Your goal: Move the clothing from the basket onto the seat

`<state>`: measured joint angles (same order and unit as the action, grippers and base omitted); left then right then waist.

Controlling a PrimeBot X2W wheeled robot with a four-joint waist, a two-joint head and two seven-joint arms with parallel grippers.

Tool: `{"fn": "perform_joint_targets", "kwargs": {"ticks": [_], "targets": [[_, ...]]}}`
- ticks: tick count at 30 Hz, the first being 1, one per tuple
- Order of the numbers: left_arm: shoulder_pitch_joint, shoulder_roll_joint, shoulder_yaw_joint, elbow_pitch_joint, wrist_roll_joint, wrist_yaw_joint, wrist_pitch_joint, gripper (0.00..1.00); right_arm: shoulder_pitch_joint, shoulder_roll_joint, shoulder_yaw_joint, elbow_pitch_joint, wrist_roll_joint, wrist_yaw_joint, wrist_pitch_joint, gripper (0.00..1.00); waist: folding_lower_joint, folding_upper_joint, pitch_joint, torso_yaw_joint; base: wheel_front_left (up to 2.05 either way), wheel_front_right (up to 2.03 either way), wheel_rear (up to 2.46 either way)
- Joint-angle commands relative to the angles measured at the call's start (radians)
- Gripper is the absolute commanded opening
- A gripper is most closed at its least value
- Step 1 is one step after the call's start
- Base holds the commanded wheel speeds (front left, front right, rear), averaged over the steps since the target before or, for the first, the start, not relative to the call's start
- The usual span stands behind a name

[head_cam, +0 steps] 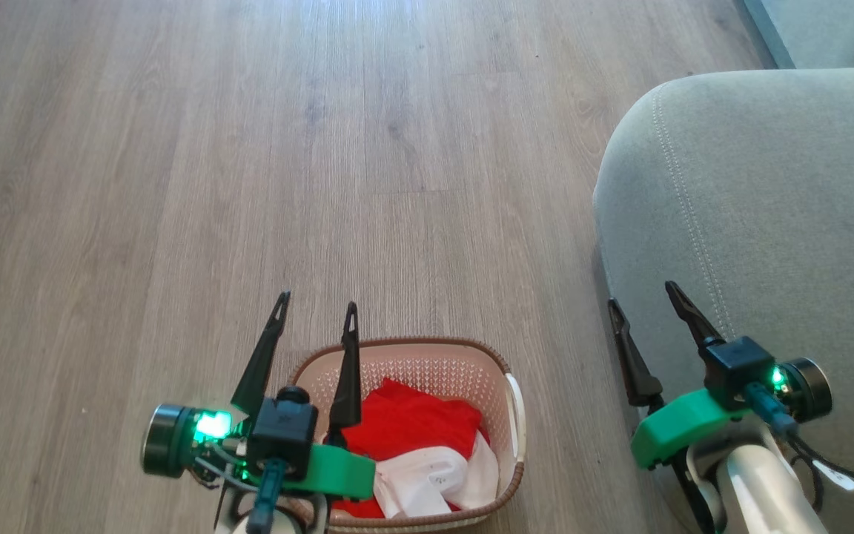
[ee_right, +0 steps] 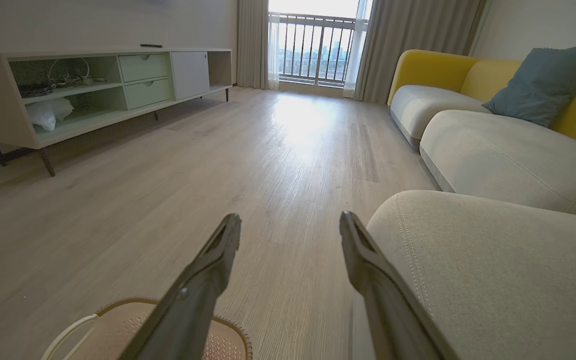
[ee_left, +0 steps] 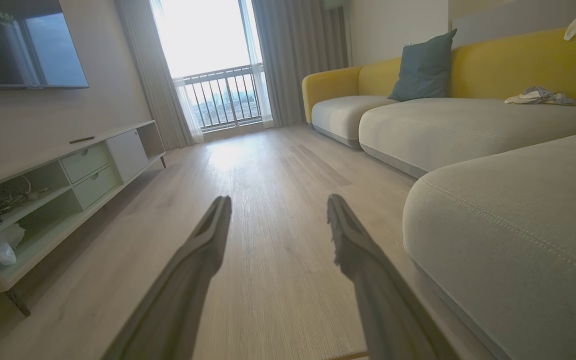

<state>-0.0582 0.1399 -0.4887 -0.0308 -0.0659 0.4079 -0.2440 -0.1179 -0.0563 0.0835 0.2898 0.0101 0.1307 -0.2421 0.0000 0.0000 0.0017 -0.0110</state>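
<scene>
In the head view the basket (head_cam: 427, 367) is seen at six o'clock, standing on the wooden floor (head_cam: 249, 148). The clothing (head_cam: 412, 423) is held inside it: red fabric is bunched toward the far wall, and a white panel is laid over it at the near right corner. The seat (head_cam: 768, 222) is found at three o'clock, its rounded corner and double row of stitching turned toward the basket, with a strip of floor left between the two.

The left end effector (head_cam: 318, 300) is placed at seven o'clock with its fingers spread wide and nothing gripped between them. One finger is seen across the basket's left side and the red fabric – whether anything is touched cannot be told. The right end effector (head_cam: 641, 294) is placed at four o'clock, likewise spread wide and empty, one finger seen against the seat's edge and the other over the seat's top.

In the left wrist view a yellow-backed sofa (ee_left: 518, 65) is shown at two o'clock, a blue cushion (ee_left: 423, 67) at one o'clock and a low cabinet (ee_left: 93, 165) at nine o'clock. In the right wrist view the basket's rim is caught at seven o'clock and the seat at four o'clock
</scene>
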Motion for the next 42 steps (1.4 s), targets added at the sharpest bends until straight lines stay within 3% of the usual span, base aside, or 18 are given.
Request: {"fn": "perform_joint_targets", "kwargs": {"ticks": [1,13,19,23,27,33,42], "targets": [[-0.028,0.003,0.018,-0.044,0.042,0.010,-0.016,1.00,-0.059,0.006,0.030,-0.035,-0.038,0.000,-0.018,1.00,0.0000,0.0000,-0.001,0.000,0.00,0.00,0.00],[-0.020,-0.014,0.040,-0.025,0.046,-0.024,-0.018,1.00,-0.062,0.006,0.027,-0.033,-0.025,0.000,-0.020,1.00,0.0000,0.0000,0.005,-0.008,0.00,0.00,0.00],[-0.013,-0.024,0.048,0.016,0.038,-0.069,-0.018,1.00,-0.060,0.006,0.022,-0.032,-0.017,0.000,-0.020,1.00,0.0000,0.0000,0.023,-0.021,0.00,0.00,0.00],[-0.015,-0.030,0.042,0.082,0.034,-0.131,-0.018,1.00,-0.065,0.006,0.010,-0.035,-0.019,0.000,-0.020,1.00,0.0000,0.0000,0.070,-0.044,0.00,0.00,0.00],[-0.042,-0.035,0.039,0.166,0.024,-0.198,-0.018,1.00,-0.085,0.006,0.000,-0.053,-0.019,0.000,-0.020,1.00,0.0000,0.0000,0.151,-0.067,0.00,0.00,0.00],[-0.125,-0.023,0.021,0.262,0.062,-0.254,-0.018,1.00,-0.126,0.006,-0.008,-0.086,-0.021,0.000,-0.020,1.00,0.0000,0.0000,0.308,-0.099,0.00,0.00,0.00],[-0.336,0.042,-0.072,0.540,0.152,-0.269,-0.018,1.00,-0.204,0.006,-0.027,-0.150,-0.003,0.000,-0.020,1.00,0.0000,0.0000,0.580,-0.175,0.00,0.00,0.00]]}}
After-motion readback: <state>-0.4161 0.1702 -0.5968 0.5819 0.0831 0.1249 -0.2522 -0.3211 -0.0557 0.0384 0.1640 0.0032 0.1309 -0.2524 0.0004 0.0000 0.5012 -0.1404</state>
